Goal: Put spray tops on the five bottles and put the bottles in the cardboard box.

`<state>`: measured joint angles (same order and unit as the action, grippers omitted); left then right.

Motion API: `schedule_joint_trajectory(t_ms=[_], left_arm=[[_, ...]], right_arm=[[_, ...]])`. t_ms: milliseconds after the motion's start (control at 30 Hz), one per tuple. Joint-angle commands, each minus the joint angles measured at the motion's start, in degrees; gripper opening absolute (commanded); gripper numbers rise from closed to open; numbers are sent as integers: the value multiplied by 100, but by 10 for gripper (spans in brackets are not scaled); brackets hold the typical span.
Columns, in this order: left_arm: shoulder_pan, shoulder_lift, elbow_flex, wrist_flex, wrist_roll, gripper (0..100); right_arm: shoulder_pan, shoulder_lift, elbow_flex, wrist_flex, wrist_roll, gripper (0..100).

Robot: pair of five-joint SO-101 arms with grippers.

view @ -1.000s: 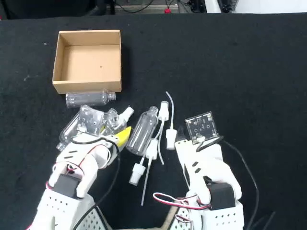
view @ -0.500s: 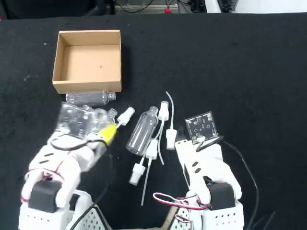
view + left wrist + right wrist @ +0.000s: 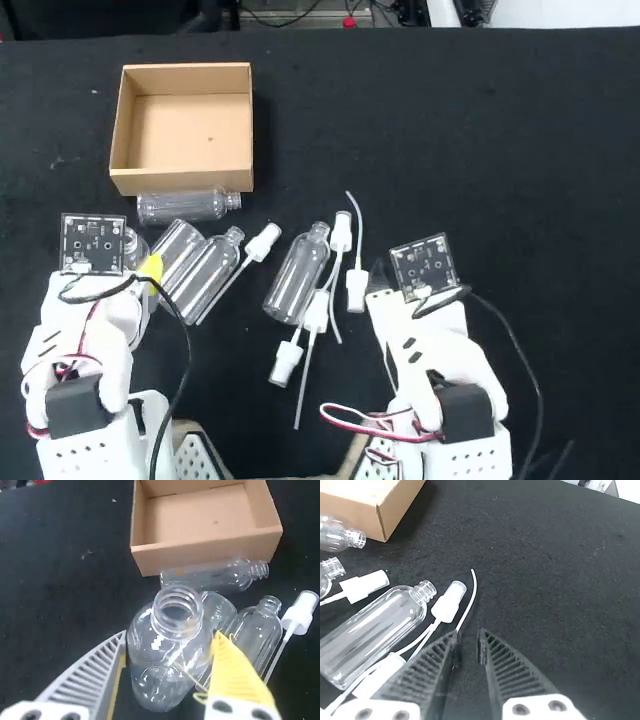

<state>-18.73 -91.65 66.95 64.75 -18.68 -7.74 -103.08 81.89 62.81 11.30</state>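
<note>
My left gripper (image 3: 170, 639) is shut on a clear open-necked bottle (image 3: 172, 645), held upright between its grey and yellow fingers (image 3: 227, 670); from above it hangs at the table's left (image 3: 140, 262). In front of it stands the cardboard box (image 3: 180, 125), with another bottle (image 3: 190, 206) lying along its near wall. Two more bottles (image 3: 200, 268) lie side by side just right of my left gripper, and a further bottle (image 3: 297, 272) lies mid-table. Several white spray tops (image 3: 342, 232) with thin tubes are scattered around that one. My right gripper (image 3: 468, 641) hovers near a spray top (image 3: 447, 600), open by a narrow gap and holding nothing.
Black cloth covers the table (image 3: 500, 150), and its right half and far side are bare. The box (image 3: 202, 525) has nothing inside. Cables and dark equipment (image 3: 300, 12) line the far edge.
My left arm swung left away from the pile and lifted one bottle upright in its fingers. Two bottles it was over now lie uncovered. The right arm stayed still.
</note>
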Motion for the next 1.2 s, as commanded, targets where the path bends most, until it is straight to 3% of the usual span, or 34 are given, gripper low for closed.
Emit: schedule_joint_trajectory(t_ms=[0,167,433,567,767,933,1167], left_arm=[[-57,-35,-84,-246,527,216],[-48,-26,-31,-510,1125,216],[-48,-35,-4,-501,1143,216],[-48,-35,171,-536,1152,216],[-48,-35,171,-545,1160,216],[-48,-35,163,-545,1292,216],[-48,-44,163,-519,1284,216]], right_arm=[[-141,136,-699,-149,-70,64],[-985,1886,-1464,-202,-325,64],[-2382,4505,-1675,-1064,-1248,64],[-2224,5385,-1877,-1257,-1451,64],[-1187,6211,-2202,-1292,-1714,64],[-1099,6949,-2369,-1284,-1758,123],[-826,7802,-2721,-1407,-1758,123]])
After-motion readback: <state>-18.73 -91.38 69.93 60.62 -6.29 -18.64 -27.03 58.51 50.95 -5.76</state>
